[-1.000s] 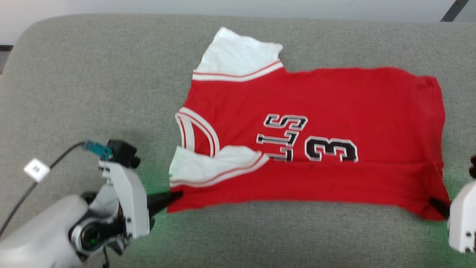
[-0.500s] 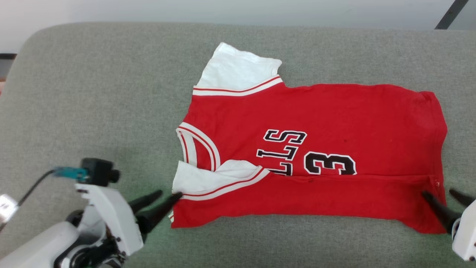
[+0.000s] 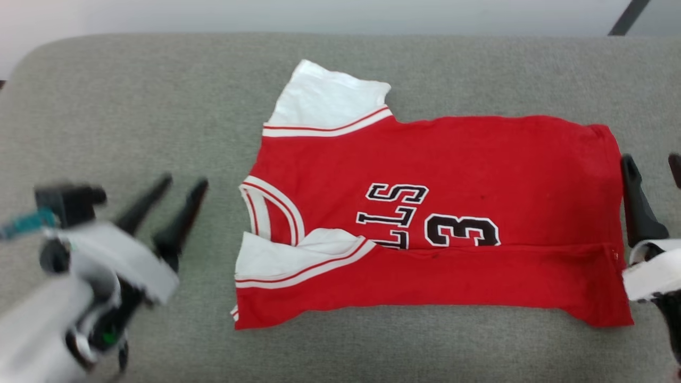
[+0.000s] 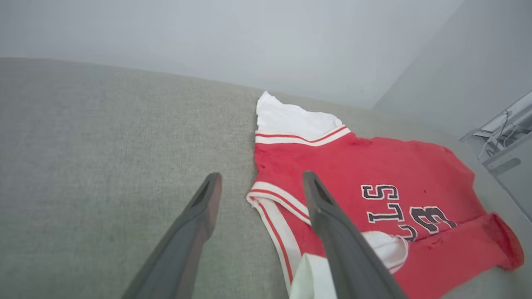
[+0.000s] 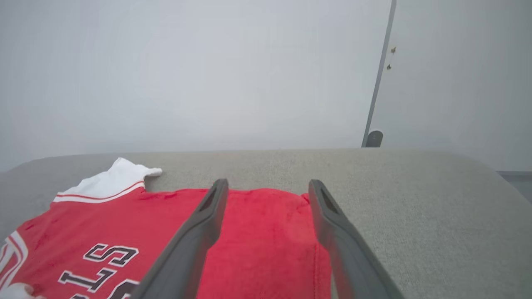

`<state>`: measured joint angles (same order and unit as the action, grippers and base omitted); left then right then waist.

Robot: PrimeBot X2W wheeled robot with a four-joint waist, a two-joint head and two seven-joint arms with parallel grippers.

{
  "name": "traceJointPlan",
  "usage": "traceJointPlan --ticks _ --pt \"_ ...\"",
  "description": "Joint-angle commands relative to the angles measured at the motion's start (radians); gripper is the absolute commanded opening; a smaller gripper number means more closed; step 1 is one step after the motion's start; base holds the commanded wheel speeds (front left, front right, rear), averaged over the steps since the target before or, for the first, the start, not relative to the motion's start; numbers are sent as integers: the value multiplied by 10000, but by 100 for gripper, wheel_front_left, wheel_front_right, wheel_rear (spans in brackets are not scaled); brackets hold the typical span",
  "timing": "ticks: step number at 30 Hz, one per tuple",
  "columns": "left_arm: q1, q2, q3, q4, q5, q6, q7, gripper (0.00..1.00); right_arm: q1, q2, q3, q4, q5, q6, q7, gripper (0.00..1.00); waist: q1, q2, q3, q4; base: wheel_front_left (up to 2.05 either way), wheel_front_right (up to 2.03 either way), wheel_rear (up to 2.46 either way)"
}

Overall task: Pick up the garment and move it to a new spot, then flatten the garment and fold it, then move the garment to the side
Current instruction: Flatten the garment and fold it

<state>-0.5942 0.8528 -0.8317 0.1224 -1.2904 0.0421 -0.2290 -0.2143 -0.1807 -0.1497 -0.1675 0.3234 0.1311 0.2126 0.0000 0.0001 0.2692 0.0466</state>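
A grey padded surface (image 3: 133, 106) is seen from above, with a pale wall behind it. At the near left, the left gripper (image 3: 185, 181) is shown on a blurred white arm. Its two dark fingers are spread wide and nothing is held between them. It is placed left of the collar, apart from the cloth. In the left wrist view, the same gripper (image 4: 262, 177) is seen with one finger over bare grey fabric and the other in front of the striped collar. In the middle, the garment (image 3: 479, 159) is laid flat on the surface, collar to the left and hem to the right. It is bright red, with black, white-outlined letters and a numeral 3 turned sideways. One white sleeve is spread out at the far left. The near sleeve and a near strip of red cloth are folded over onto the body. At the right edge, the right gripper (image 3: 652, 159) is seen just beside the hem, its fingers wide apart and empty. The cloth is not touched. In the right wrist view, this gripper (image 5: 268, 185) is seen at the garment's (image 5: 257, 232) far right corner.
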Motion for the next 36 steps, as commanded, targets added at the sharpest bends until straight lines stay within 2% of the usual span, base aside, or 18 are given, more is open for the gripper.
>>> traceJointPlan --ticks 1,4,7,13,17,23,27,30,35,36 --pt "-193 -15 56 74 115 -62 -34 100 -99 -9 50 22 -103 -7 -137 100 0 -1 198 -185 0 0 0" --pt "-1236 -239 113 710 588 -366 93 100 -373 184 384 135 -400 -7 -1022 100 0 -1 528 -533 0 0 0" --pt "-2430 -404 144 1549 1018 -535 443 100 -554 337 650 194 -662 -7 -1456 100 0 -1 879 -1012 0 0 0" --pt "-4642 -759 -161 3435 1534 -1301 1779 100 -779 714 1068 -22 -766 -7 -1846 100 0 -1 1670 -2072 0 0 0" --pt "-5855 -893 -517 4793 1733 -1613 2839 100 -762 922 1227 -222 -776 -7 -2045 100 0 -1 2050 -2692 0 0 0" --pt "-7116 -892 -1111 6061 1267 -1730 5159 100 -565 1166 1477 -435 -721 -7 -2152 100 0 -1 2536 -3332 0 0 0" --pt "-7768 -794 -1497 6670 792 -1720 7372 100 -562 1229 1672 -410 -638 -7 -2082 100 0 -1 2876 -3672 0 0 0" --pt "-8297 -869 -1565 7049 476 -1721 8584 100 -612 1255 1777 -412 -610 -7 -2102 100 0 -1 3121 -3835 0 0 0" --pt "-8615 -1090 -1875 7284 337 -1724 9553 100 -646 1288 1828 -460 -605 -7 -2137 100 0 -1 3338 -3961 0 0 0" --pt "-8609 -1116 -1936 7263 345 -1724 9577 89 -640 1292 1827 -466 -616 -7 -2139 100 0 -1 3353 -3960 0 0 0"
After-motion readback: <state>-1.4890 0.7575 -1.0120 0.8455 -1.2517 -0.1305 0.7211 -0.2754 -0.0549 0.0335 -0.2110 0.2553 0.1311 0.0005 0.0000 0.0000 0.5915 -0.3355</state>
